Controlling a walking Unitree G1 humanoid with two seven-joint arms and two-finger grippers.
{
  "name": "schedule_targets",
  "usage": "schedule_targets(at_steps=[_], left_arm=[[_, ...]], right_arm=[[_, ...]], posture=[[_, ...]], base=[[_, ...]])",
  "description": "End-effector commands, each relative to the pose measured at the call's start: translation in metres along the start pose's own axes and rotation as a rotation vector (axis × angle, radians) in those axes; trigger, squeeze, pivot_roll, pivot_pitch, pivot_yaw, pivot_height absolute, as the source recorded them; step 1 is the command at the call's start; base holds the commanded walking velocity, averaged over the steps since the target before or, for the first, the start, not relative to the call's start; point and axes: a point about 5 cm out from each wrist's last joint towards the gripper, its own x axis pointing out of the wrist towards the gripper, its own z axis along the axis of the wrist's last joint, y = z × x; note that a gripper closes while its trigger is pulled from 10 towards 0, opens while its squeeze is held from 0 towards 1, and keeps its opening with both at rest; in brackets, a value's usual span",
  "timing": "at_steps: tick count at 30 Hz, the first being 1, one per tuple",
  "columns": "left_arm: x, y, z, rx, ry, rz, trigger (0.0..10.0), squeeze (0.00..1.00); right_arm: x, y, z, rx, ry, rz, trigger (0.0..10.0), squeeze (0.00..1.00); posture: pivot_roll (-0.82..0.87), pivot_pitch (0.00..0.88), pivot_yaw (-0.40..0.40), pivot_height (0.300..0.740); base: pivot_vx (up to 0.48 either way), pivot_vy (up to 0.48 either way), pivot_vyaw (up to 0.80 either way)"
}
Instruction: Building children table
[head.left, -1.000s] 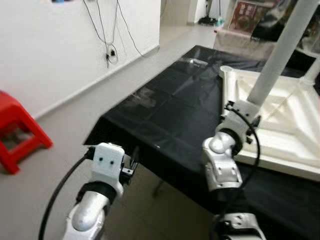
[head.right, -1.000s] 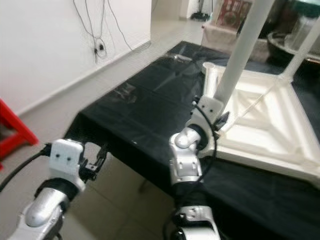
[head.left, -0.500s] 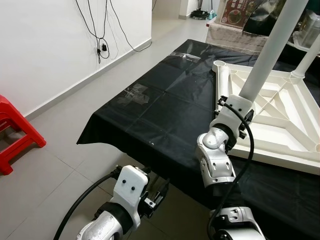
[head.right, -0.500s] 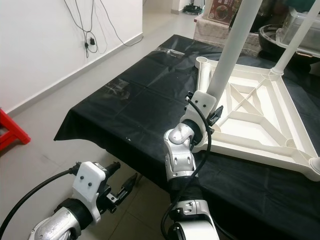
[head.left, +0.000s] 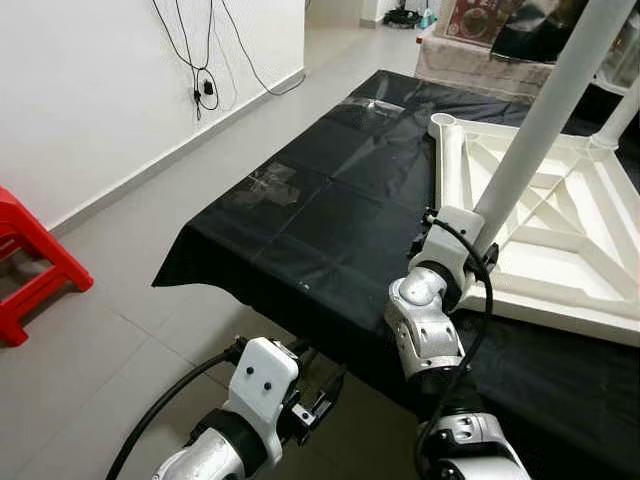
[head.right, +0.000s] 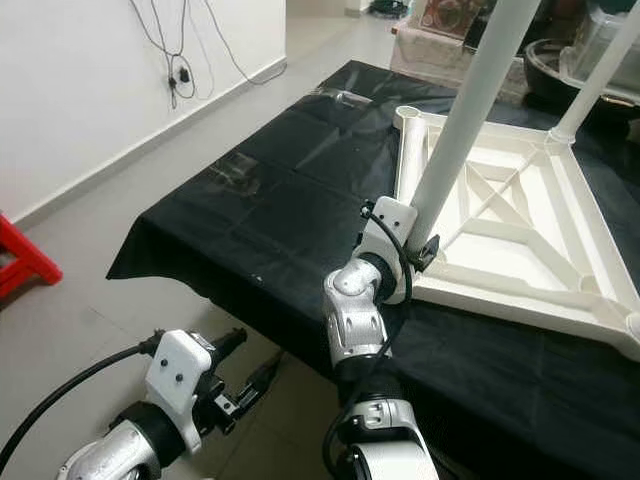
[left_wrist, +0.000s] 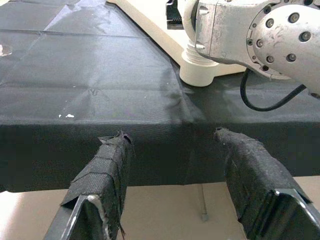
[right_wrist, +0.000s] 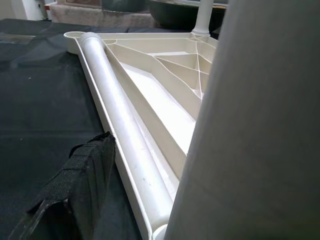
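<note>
One leg (head.left: 545, 125), a stiff, light, smooth white tube, stands tilted in the near corner socket of the upturned tabletop (head.left: 560, 215) on the black cloth (head.left: 330, 215). Hold it low, near the socket. The right gripper (head.right: 428, 245) gapes around its base, leg between the jaws. The left gripper (left_wrist: 172, 177), at 7 o'clock below the cloth edge, gapes wide and empty.

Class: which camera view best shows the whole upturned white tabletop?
The right eye view: the tabletop lies ribbed underside up on the black cloth, most of its frame visible. The left eye view crops its right side; the wrist views catch only an edge.
</note>
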Motion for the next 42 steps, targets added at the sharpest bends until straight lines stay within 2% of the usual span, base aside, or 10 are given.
schedule_targets(at_steps=[1,5,10,16,22,28,29,32,34,42], left_arm=[[-0.002,0.001,-0.004,0.010,0.017,0.008,10.0,0.00],[-0.002,0.002,-0.005,0.014,0.018,0.009,10.0,0.00],[-0.001,0.003,-0.004,0.026,0.007,0.012,10.0,0.00],[0.000,0.003,-0.003,0.026,0.000,0.011,10.0,0.00],[0.000,0.003,-0.002,0.034,-0.006,0.014,10.0,0.00],[0.001,0.003,-0.001,0.038,-0.013,0.013,10.0,0.00],[0.001,0.002,0.000,0.038,-0.017,0.015,10.0,0.00],[0.001,0.002,0.001,0.039,-0.019,0.015,10.0,0.00],[0.001,0.003,0.001,0.043,-0.020,0.015,10.0,0.00],[0.001,0.003,0.001,0.046,-0.019,0.016,10.0,0.00]], right_arm=[[-0.021,0.013,-0.005,0.034,0.039,0.099,10.0,0.00],[-0.023,0.012,-0.005,0.026,0.032,0.136,10.0,0.00],[-0.026,-0.007,-0.014,0.023,0.027,0.250,10.0,0.00],[-0.023,-0.014,-0.016,0.026,0.009,0.282,10.0,0.00],[-0.017,-0.016,-0.008,0.057,-0.027,0.363,10.0,0.00],[-0.004,-0.019,0.000,0.047,-0.053,0.409,10.0,0.00],[0.003,-0.020,0.003,0.046,-0.061,0.429,10.0,0.00],[0.007,-0.020,0.005,0.051,-0.070,0.448,10.0,0.00],[0.017,-0.023,0.009,0.064,-0.083,0.475,10.0,0.00],[0.024,-0.030,0.012,0.094,-0.094,0.519,10.0,0.00]], posture=[[0.15,0.105,-0.054,0.740],[0.15,0.102,-0.052,0.740],[0.14,0.100,-0.054,0.740],[0.13,0.104,-0.054,0.740],[0.13,0.108,-0.055,0.740],[0.13,0.110,-0.056,0.740],[0.13,0.111,-0.058,0.740],[0.13,0.113,-0.060,0.740],[0.14,0.114,-0.061,0.740],[0.13,0.116,-0.057,0.740]], base=[[0.000,0.000,0.00],[0.000,0.000,0.00],[0.000,0.000,0.00],[0.000,0.000,0.00],[0.000,0.000,0.00],[0.000,0.000,0.00],[0.000,0.000,0.00],[0.000,0.000,0.00],[0.000,0.000,0.00],[0.000,0.000,0.00]])
